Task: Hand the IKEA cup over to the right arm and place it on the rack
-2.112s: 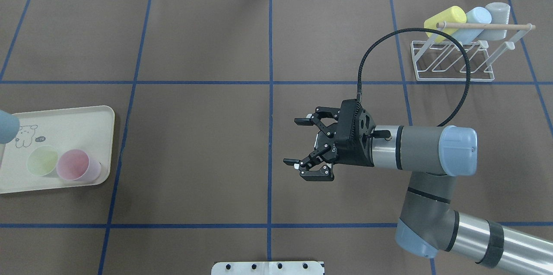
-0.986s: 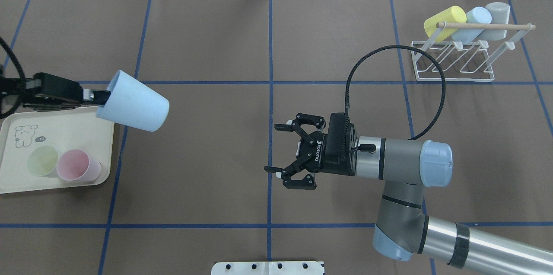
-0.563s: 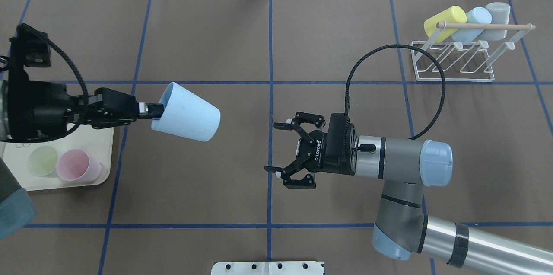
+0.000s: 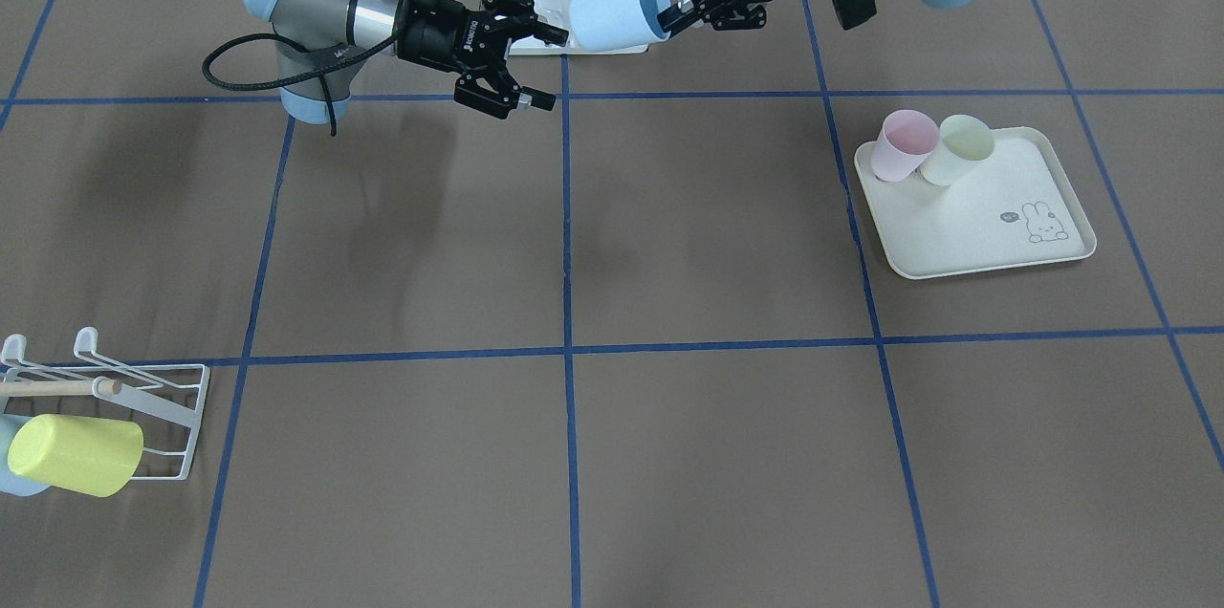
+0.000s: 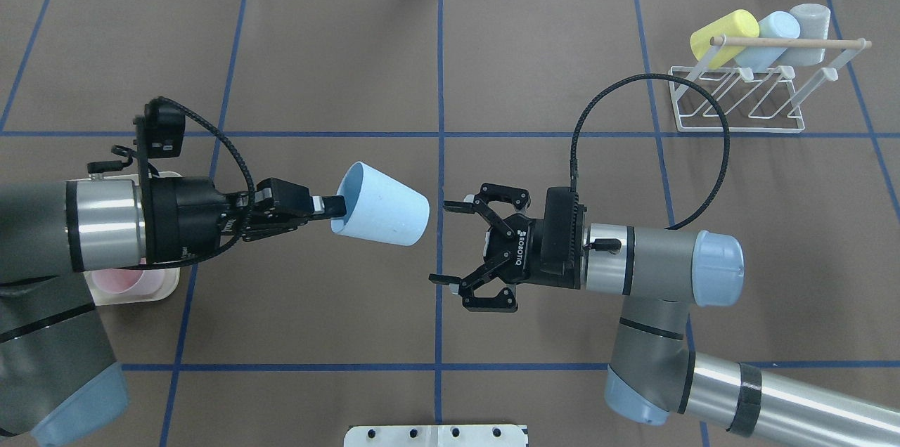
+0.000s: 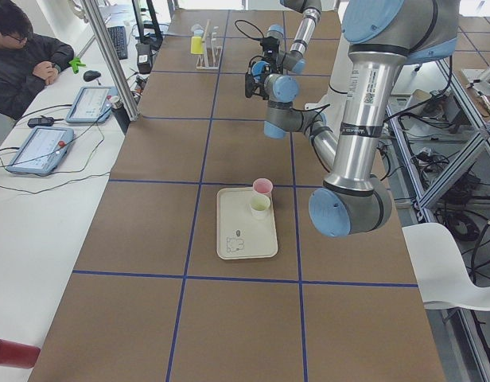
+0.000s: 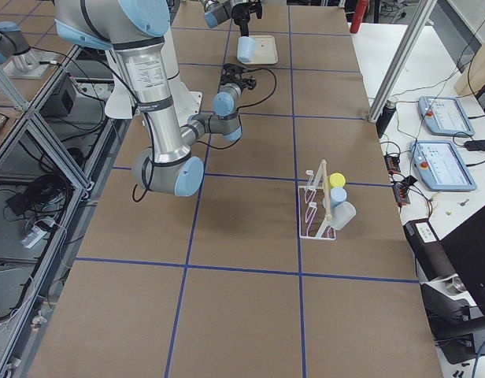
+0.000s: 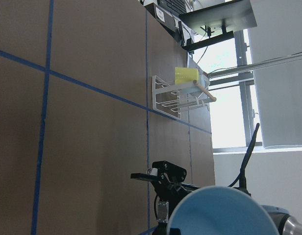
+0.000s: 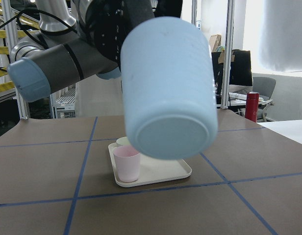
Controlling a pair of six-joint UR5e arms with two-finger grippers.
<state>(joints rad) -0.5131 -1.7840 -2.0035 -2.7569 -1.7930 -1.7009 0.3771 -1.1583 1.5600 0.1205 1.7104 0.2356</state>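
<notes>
The light-blue IKEA cup hangs in the air over the middle of the bench, tipped nearly on its side. Its open mouth points towards the left arm and its closed base towards the right arm. The left gripper is pinched onto the cup's rim, with one finger reaching into the mouth. The right gripper faces the cup's base with its jaws spread wide. The base sits just in front of the upper fingertip, and in the overhead view it is not between the fingers. In the right wrist view the round base fills the centre of the picture, pointing at the camera.

A long black cable loop arcs up from the right wrist.

Behind the left arm, a cream tray with a rabbit drawing lies flat on the bench. A pink cup and a pale green cup stand side by side at one corner of it, touching.

The white wire rack stands at the far right corner of the bench, well apart from both grippers, with its wooden rod across the top. Three cups rest tilted on its prongs: a yellow cup, a pale blue cup and a grey cup.
</notes>
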